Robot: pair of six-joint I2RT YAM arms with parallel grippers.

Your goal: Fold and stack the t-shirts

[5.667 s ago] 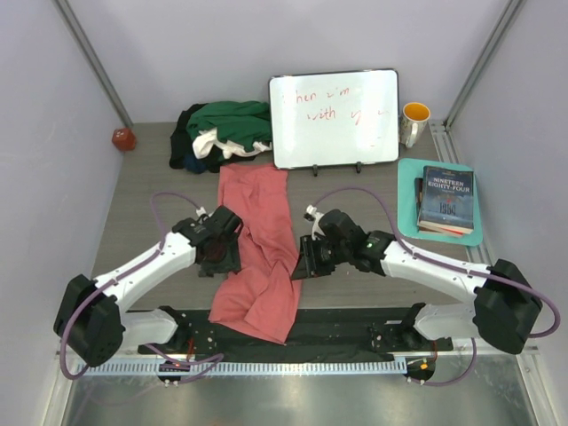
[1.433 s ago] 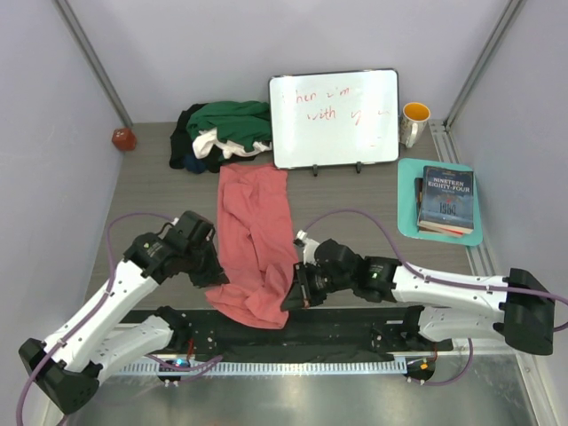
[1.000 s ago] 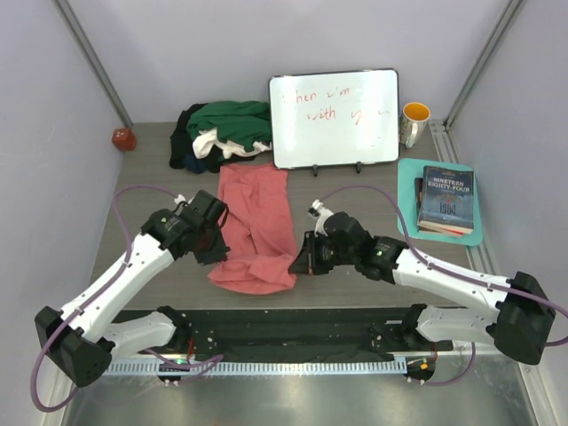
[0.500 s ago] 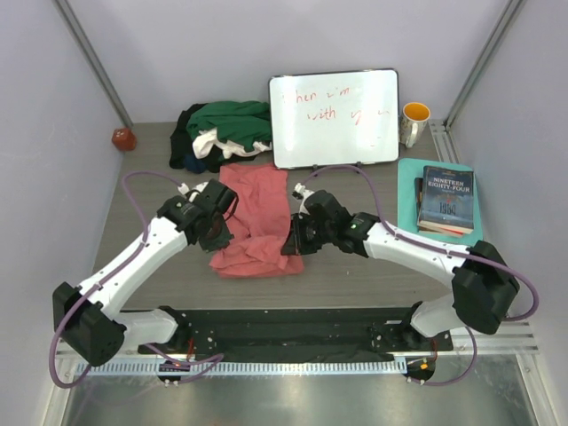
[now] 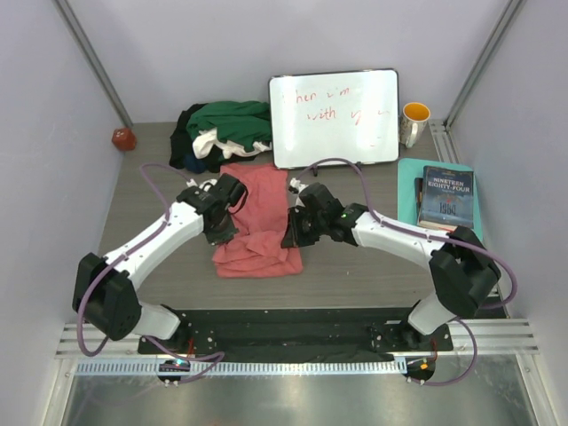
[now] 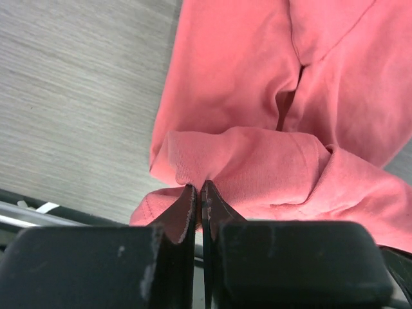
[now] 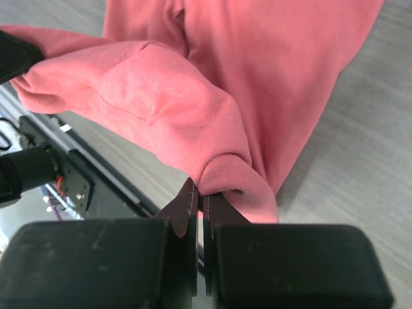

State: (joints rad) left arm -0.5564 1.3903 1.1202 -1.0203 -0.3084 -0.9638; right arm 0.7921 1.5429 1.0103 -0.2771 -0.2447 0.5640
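A salmon-pink t-shirt (image 5: 257, 213) lies mid-table, its near end doubled back over itself. My left gripper (image 5: 221, 236) is shut on the shirt's left near edge; in the left wrist view the cloth (image 6: 257, 116) bunches at the tips of that gripper (image 6: 199, 188). My right gripper (image 5: 291, 240) is shut on the right near edge, where a rolled fold of the pink shirt (image 7: 193, 96) is pinched at its tips (image 7: 199, 190). Both hold the cloth a little above the table. More t-shirts, dark green, white and black, sit in a heap (image 5: 222, 131) at the back left.
A white board (image 5: 335, 117) with red writing stands at the back centre. A mug (image 5: 414, 122) is at the back right, and books (image 5: 446, 199) rest on a teal tray (image 5: 407, 200). A small red object (image 5: 123, 138) lies far left. A black rail (image 5: 293, 324) runs along the near edge.
Both grippers have carried the shirt's near end away from the table's near edge toward the back, folding it over the rest of the shirt. The jaws have closed on the cloth.
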